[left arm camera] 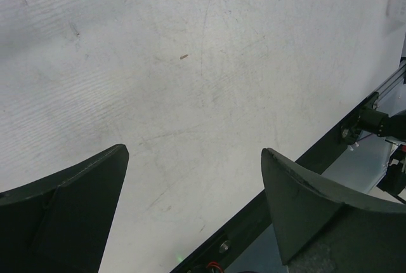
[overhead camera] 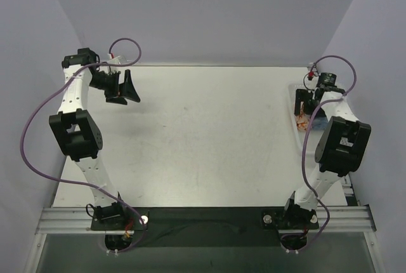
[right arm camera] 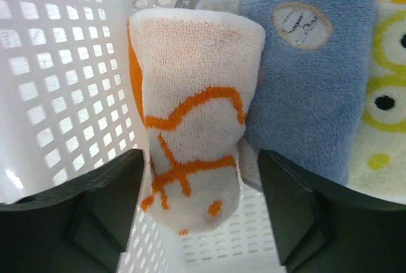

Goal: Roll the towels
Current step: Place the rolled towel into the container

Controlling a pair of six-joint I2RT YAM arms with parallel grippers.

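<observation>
Surveying from the largest item down: the table (overhead camera: 203, 139) carries a white mesh basket (right arm camera: 57, 82) at its far right edge; all three towels are packed inside it, side by side. The orange towel (right arm camera: 196, 127), showing a pale face with orange outlines, is bunched into a thick wad beside the mesh wall; the blue towel (right arm camera: 311, 89) touches its other flank; the yellow towel (right arm camera: 384, 108) lies beyond that, partly out of frame.

I judge each towel light, soft and limp; the terry pile should grip well, so slipping is unlikely; the cloth will probably sag and unfold once lifted. I would take the orange towel across its bunched middle, catching every layer and staying clear of the mesh.

The right gripper (right arm camera: 200, 159) has its fingers spread to either side of the orange towel, not pinching it; the left gripper (left arm camera: 193, 151) hangs spread above the table at the far left, holding nothing.
</observation>
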